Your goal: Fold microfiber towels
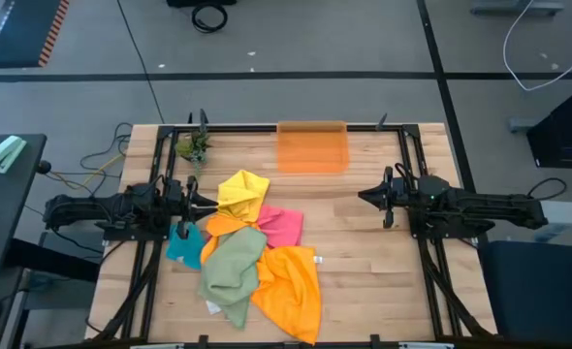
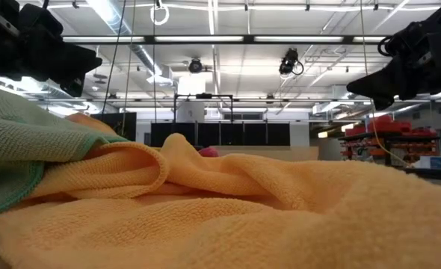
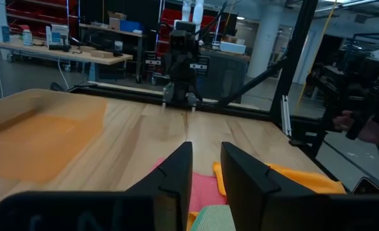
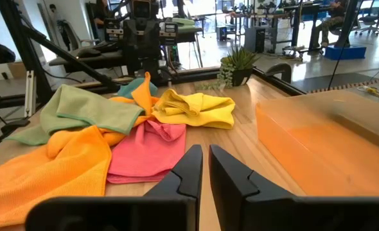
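Crumpled heap of soft microfiber towels (image 1: 252,254), lower centre-left of the high view; yellow towel (image 1: 242,192) topmost. Left gripper (image 1: 208,204) hovers at the heap's upper-left edge, fingers slightly parted, empty. Right gripper (image 1: 364,198), nearly clenched and empty, waits well apart, right of centre. Left arm nearer.

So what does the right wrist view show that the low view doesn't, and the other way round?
Only the right wrist view shows the yellow towel, the teal towel, the translucent orange bin and the small plant, with the right gripper nearly shut and holding nothing. Only the low view shows both arms hanging above the pile against the ceiling lights, the cloth filling its foreground. Both show the orange towel and the sage green towel lying crumpled, unfolded.
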Controlling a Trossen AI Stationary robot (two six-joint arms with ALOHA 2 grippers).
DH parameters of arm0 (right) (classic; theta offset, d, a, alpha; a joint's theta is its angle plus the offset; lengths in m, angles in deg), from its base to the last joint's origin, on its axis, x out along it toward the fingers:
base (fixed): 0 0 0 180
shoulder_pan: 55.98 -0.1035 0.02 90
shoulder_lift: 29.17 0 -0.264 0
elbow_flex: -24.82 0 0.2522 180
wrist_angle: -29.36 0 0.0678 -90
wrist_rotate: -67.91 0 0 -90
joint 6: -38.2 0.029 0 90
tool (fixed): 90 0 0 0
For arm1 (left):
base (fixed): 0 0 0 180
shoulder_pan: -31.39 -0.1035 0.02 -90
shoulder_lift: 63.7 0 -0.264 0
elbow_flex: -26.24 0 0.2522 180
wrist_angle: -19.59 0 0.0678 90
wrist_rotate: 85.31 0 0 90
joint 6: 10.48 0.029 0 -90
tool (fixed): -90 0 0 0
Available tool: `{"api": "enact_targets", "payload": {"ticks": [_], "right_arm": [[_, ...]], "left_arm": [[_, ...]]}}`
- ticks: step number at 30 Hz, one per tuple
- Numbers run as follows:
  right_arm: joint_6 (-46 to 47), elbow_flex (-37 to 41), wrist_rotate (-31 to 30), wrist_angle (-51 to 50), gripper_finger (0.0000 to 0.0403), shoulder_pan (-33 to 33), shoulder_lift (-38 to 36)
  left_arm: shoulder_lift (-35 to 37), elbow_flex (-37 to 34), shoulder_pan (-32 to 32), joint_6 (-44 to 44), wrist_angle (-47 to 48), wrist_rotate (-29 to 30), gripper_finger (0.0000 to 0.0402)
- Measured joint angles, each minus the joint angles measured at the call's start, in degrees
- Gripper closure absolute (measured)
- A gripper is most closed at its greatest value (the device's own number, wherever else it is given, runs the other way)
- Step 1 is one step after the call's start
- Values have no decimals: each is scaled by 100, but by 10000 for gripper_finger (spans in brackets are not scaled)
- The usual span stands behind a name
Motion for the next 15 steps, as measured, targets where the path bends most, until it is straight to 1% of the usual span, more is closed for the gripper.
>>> {"api": "enact_targets", "payload": {"ticks": [1,4,6,9,13,15], "right_arm": [[0,0,0,2,366,0,0],[-1,0,0,4,366,0,0],[-112,3,-4,62,366,0,0],[-214,7,-4,270,366,0,-2],[-203,-17,-35,655,366,0,-4],[-158,-97,4,682,366,-1,19]], "left_arm": [[0,-1,0,-89,-74,0,313],[0,1,-2,-723,-329,-2,317],[0,-1,-7,-879,-448,27,320],[-8,-1,-15,-1161,-500,338,321],[-123,-1,-23,-1197,-970,462,322],[-338,23,-22,-1282,-980,590,323]]}}
